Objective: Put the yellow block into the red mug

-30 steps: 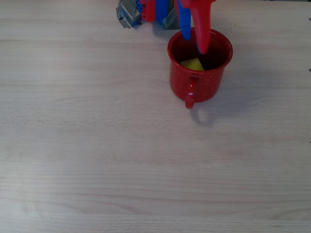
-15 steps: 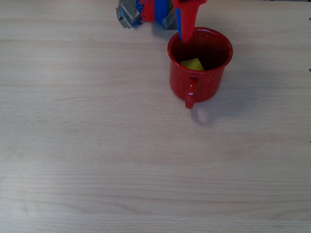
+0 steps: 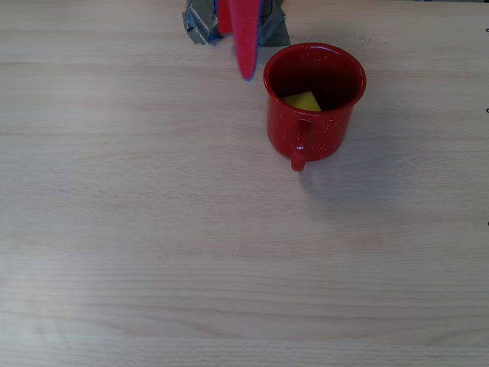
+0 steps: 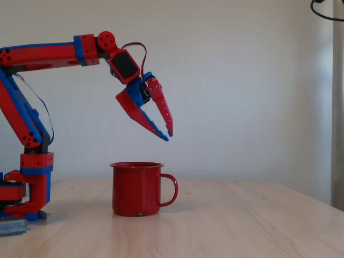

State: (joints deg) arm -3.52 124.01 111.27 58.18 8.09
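The red mug (image 3: pixel 325 131) stands upright on the wooden table near its far edge in the overhead view, handle towards the camera. The yellow block (image 3: pixel 303 101) lies inside it on the bottom. My gripper (image 3: pixel 247 73) hangs high, left of the mug's rim in that view, clear of the mug. From the side, in the fixed view, the gripper (image 4: pixel 168 136) points down above the mug (image 4: pixel 137 188), a good gap over the rim. Its fingertips nearly meet and hold nothing. The block is hidden by the mug's wall there.
The arm's base (image 3: pixel 200 23) is clamped at the table's far edge, left of the mug; in the fixed view the base (image 4: pixel 32 185) stands at the left. The light wooden table (image 3: pixel 191 252) stretches wide in front of the mug.
The gripper has risen out of the mug, swung left in the overhead view and closed its fingers. The yellow block stays in the mug, which has not moved.
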